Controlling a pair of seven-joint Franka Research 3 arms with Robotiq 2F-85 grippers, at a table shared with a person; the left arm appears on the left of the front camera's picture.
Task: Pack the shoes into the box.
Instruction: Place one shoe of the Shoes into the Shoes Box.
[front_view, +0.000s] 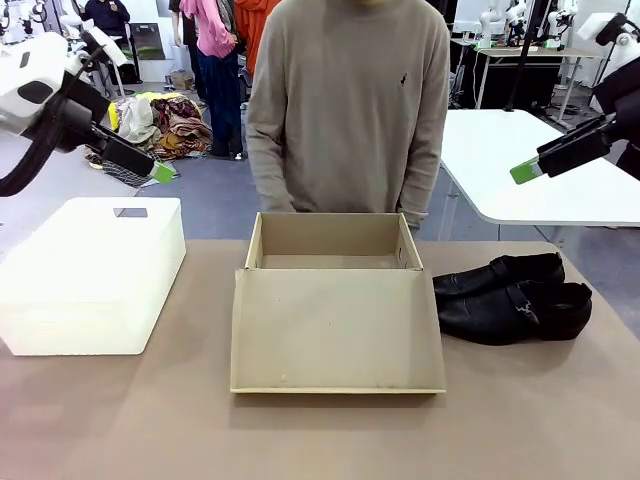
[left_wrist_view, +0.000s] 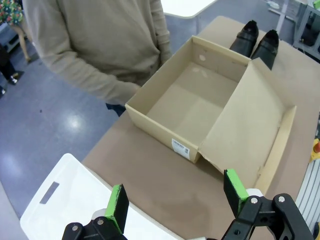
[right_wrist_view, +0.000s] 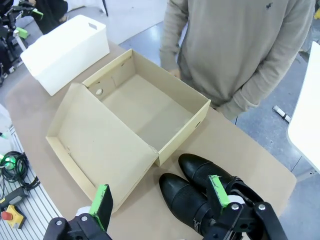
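Observation:
Two glossy black shoes (front_view: 512, 296) lie side by side on the brown table, right of the box; they also show as shoes (left_wrist_view: 257, 41) and shoes (right_wrist_view: 200, 190). The tan cardboard box (front_view: 330, 250) stands open and empty at the table's middle, its lid (front_view: 336, 330) folded flat toward me; box (left_wrist_view: 192, 105), box (right_wrist_view: 145, 107). My left gripper (front_view: 160, 172) hangs open high at the left, above the white container; left gripper (left_wrist_view: 175, 197). My right gripper (front_view: 522, 172) hangs open high at the right, above the shoes; right gripper (right_wrist_view: 160, 197). Neither holds anything.
A white rounded plastic container (front_view: 90, 272) sits on the table's left part. A person in a beige sweater (front_view: 348, 100) stands at the far edge behind the box, hands low. A white table (front_view: 540, 160) stands beyond at the right.

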